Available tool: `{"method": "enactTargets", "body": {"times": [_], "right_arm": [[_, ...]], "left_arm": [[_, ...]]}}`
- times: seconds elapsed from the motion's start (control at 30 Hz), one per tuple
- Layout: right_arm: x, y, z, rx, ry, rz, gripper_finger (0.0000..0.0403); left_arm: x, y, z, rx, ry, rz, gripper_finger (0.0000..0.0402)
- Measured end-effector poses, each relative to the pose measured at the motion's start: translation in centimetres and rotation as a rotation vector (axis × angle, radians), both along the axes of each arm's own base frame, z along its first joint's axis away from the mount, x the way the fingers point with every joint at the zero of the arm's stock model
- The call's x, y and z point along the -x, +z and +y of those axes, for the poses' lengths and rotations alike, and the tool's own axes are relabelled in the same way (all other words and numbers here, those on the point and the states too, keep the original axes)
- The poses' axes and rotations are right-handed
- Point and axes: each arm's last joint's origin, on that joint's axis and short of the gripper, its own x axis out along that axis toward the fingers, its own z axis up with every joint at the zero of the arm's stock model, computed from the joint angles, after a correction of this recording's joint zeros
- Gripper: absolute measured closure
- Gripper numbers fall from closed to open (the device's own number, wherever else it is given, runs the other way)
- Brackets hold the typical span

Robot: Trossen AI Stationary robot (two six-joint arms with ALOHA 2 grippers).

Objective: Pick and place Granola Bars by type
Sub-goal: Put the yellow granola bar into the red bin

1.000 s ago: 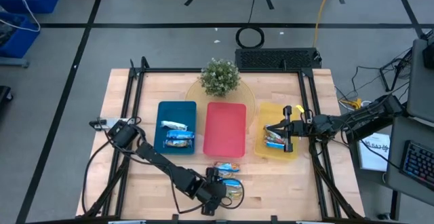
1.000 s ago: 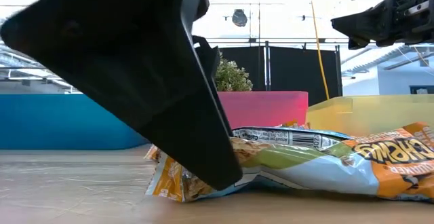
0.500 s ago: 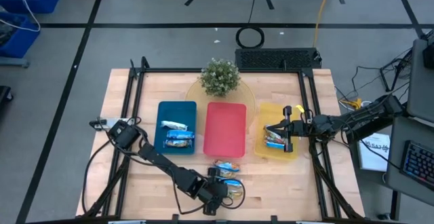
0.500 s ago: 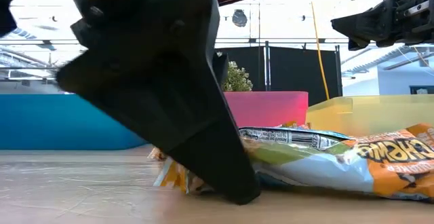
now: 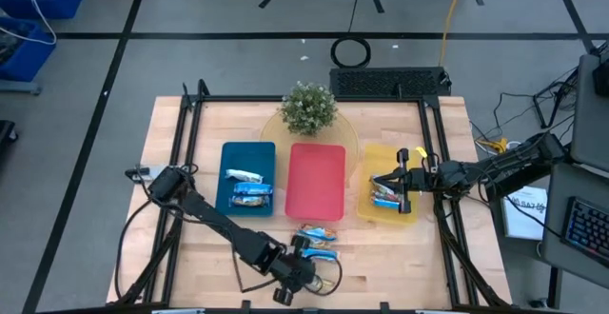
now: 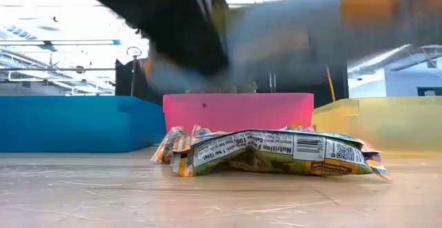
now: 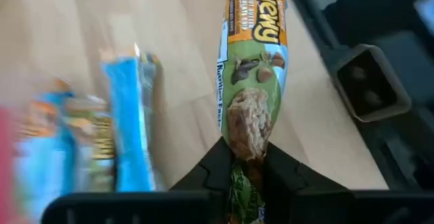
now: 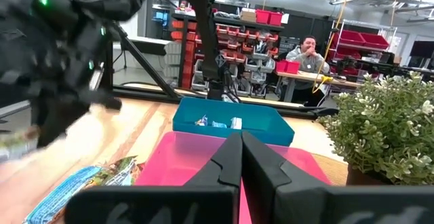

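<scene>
- The wooden table (image 5: 190,247) fills the middle of the high view, with three trays in a row at its centre: blue tray (image 5: 228,157), red tray (image 5: 316,183), yellow tray (image 5: 411,211).
- The left gripper (image 5: 306,274), at the lower middle of the high view, has lifted since a second ago. In the low view its dark finger no longer presses the pile at table level; it is now a blur across the top.
- Its fingers are pinched on a green-and-orange granola bar (image 7: 252,81), so one bar is up and ready to be carried to a tray.
- The right gripper (image 5: 400,186) hangs over the yellow tray at centre right, unmoved, fingers pressed together with nothing between them.
- Loose bars (image 5: 319,236) remain below the red tray; three bars (image 5: 249,192) lie in the blue tray, others (image 5: 383,197) in the yellow.
- A potted plant (image 5: 308,108) stands above the red tray, clear of any route.
- The leftover pile lies just beside the lifted bar and could be brushed.
</scene>
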Motion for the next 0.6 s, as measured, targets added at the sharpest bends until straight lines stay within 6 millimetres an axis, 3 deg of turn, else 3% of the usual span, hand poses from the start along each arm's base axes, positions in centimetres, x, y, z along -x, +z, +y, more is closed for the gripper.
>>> {"method": "enactTargets", "body": {"times": [0.17, 0.3, 0.43, 0.6], "right_arm": [[0.0, 0.0, 0.0, 0.0, 0.0, 0.0, 0.0403], [0.0, 0.0, 0.0, 0.001, 0.0, 0.004, 0.0403], [0.0, 0.0, 0.0, 0.001, 0.0, 0.003, 0.0403], [0.0, 0.0, 0.0, 0.0, 0.001, 0.001, 0.0403]], "left_arm": [[3.0, 5.0, -1.6, -0.091, -0.142, -0.153, 0.0357], [4.9, 8.3, -1.0, -0.126, -0.19, -0.291, 0.0359], [6.8, 9.4, 1.8, -0.163, -0.162, -0.363, 0.036], [8.8, 8.5, 6.9, -0.101, -0.119, -0.522, 0.0355]]}}
